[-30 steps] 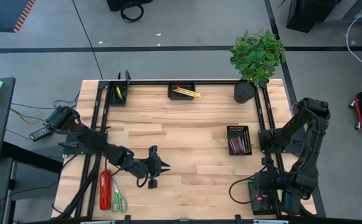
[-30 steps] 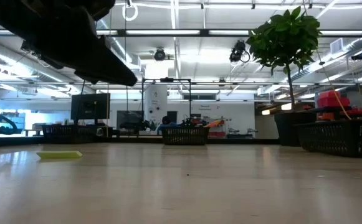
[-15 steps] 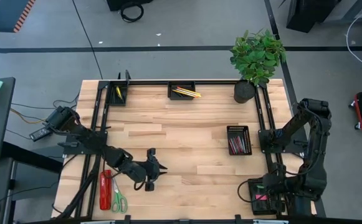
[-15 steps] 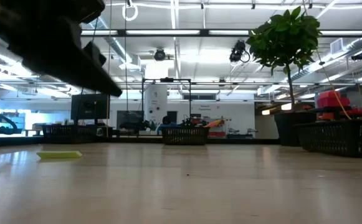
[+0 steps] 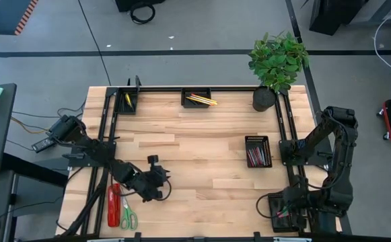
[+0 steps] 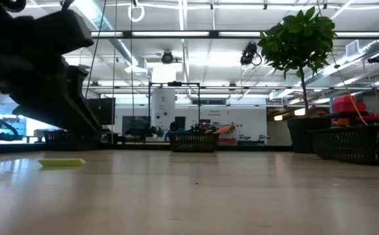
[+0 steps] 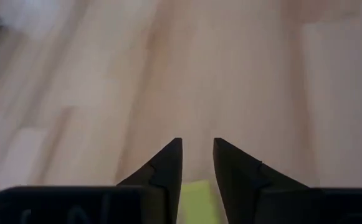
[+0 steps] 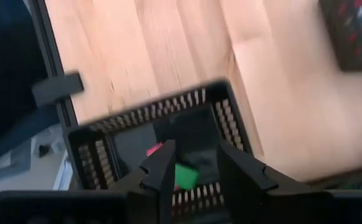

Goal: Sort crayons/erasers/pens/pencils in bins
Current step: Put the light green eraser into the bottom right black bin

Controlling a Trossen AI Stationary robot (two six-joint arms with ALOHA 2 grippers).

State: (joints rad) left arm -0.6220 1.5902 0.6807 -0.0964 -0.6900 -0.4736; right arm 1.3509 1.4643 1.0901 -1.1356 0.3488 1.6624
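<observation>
My left gripper (image 5: 156,176) (image 7: 197,144) hangs over the near left of the table, part open and empty. A neon yellow eraser (image 6: 62,162) lies flat on the table in the low view. My right gripper (image 8: 195,144) (image 5: 280,214) hovers over a black mesh bin (image 8: 143,121) at the near right corner, its fingers a little apart and empty. A green eraser (image 8: 187,176) and a pink one (image 8: 154,149) lie in that bin. The yellow eraser (image 7: 197,193) lies beyond the tips of my left gripper's two fingers. The gap between them is empty. In the low view the arm is above the table top.
A bin with yellow pencils (image 5: 198,99) stands at the far middle, another bin (image 5: 128,101) at the far left, and a bin of pens and crayons (image 5: 257,151) at the right. A plant pot (image 5: 264,99) stands far right. A red stapler (image 5: 113,202) and green scissors (image 5: 128,216) lie near left.
My left gripper has gone toward the table's left edge and has turned about. My right arm has drawn a little toward the near edge over the corner bin and is still moving. The eraser on the table has not moved.
</observation>
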